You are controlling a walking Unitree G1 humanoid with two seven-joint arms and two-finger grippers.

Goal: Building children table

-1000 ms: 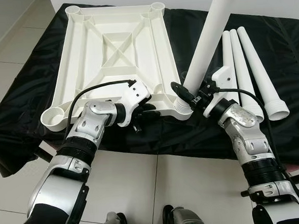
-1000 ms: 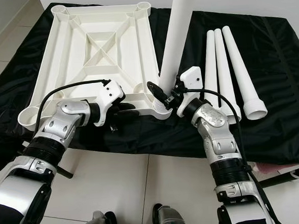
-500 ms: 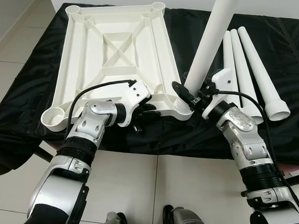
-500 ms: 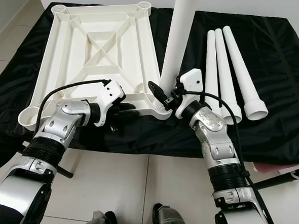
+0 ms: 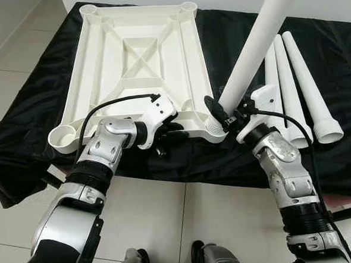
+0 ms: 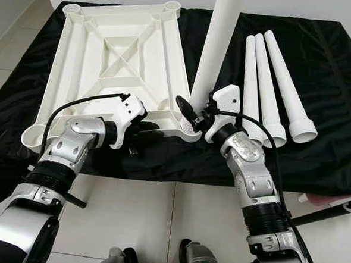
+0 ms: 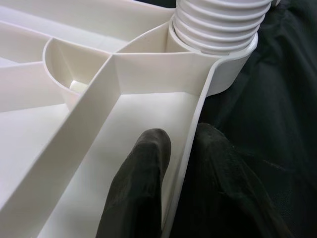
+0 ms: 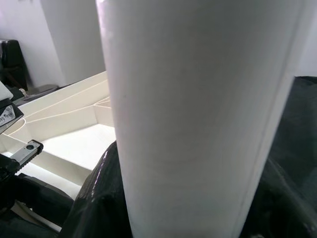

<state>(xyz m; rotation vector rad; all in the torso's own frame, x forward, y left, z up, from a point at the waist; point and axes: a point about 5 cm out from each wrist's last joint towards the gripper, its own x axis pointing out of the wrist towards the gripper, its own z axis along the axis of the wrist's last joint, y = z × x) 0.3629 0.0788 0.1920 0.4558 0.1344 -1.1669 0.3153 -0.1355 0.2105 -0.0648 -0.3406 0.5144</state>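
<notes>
A white table top [image 5: 139, 80] lies upside down on a black cloth. One white table leg [image 5: 259, 43] stands with its threaded end [image 7: 218, 25] in the near right corner socket and leans up to the right. My right gripper [image 5: 227, 111] is shut on this leg just above the socket; the leg [image 8: 198, 119] looms close in the right wrist view. My left gripper [image 5: 168, 135] is shut on the table top's near rim, with one finger [image 7: 143, 188] inside the rim and the other outside.
Three more white legs [image 5: 297, 82] lie side by side on the black cloth [image 5: 31, 116] to the right. Tiled floor [image 5: 169, 227] spreads in front, with my feet [image 5: 207, 258] at the bottom. An empty corner socket [image 5: 62, 138] sits at near left.
The held leg has tilted further to the right, and my right forearm has shifted with it. The left gripper keeps its hold on the rim.
</notes>
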